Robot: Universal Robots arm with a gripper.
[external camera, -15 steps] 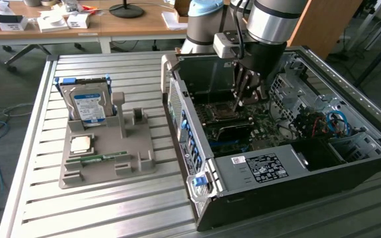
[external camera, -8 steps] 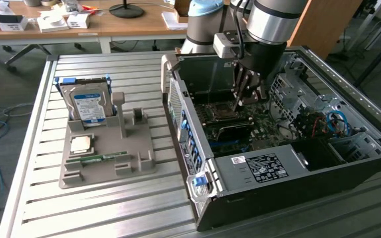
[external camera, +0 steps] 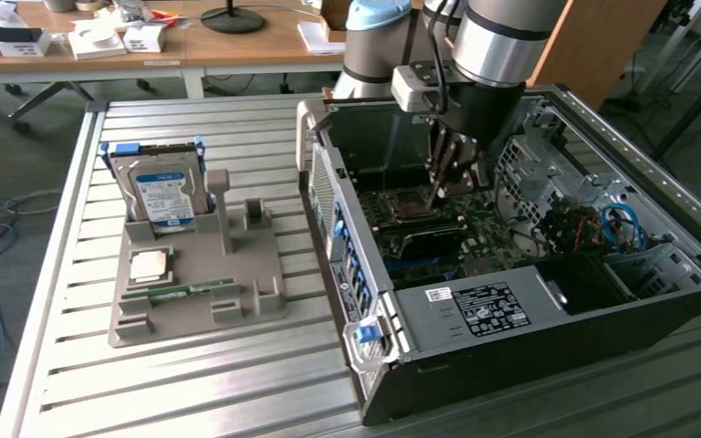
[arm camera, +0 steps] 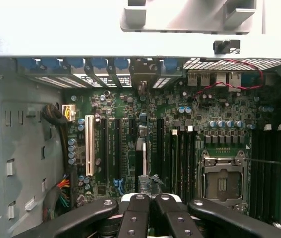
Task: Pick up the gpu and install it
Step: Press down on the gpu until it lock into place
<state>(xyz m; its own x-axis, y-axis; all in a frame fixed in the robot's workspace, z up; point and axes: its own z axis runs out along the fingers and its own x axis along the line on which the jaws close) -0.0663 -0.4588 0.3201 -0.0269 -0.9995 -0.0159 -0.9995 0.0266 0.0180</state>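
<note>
End effector [arm camera: 151, 198] shut on nothing, over motherboard [arm camera: 214, 106]; case sticker [external camera: 488, 308] text unreadable.

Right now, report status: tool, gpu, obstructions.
Tool shut, inside case. Holds no gpu, over motherboard slots. Wire bundle apart from card.

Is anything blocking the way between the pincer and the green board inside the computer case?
Nothing visible does. The pincer is shut on nothing, right over the motherboard. The expansion slots beside it are bare. Whether the card is already seated cannot be told.
</note>
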